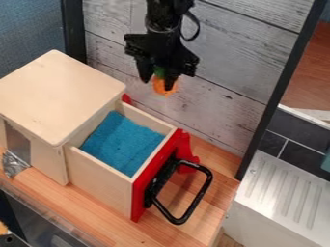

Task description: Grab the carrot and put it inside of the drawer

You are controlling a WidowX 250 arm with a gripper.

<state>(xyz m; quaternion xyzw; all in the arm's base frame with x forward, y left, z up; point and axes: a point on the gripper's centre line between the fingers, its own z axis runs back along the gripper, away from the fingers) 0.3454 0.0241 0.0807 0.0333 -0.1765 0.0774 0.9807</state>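
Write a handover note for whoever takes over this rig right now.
Gripper: holding the carrot in the air, orange part pointing down.
Drawer: pulled open, blue lining inside, black handle on its red front.
Done: carrot grasped and lifted.
Left: put the carrot in the drawer; probably bring it over the opening, lower, then release.

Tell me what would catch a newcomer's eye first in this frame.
Probably the open drawer near the middle, its bright red front and black handle facing lower right and a blue lining inside. Next, the black gripper at the upper middle, with the orange carrot between its fingers, above the drawer's back edge.
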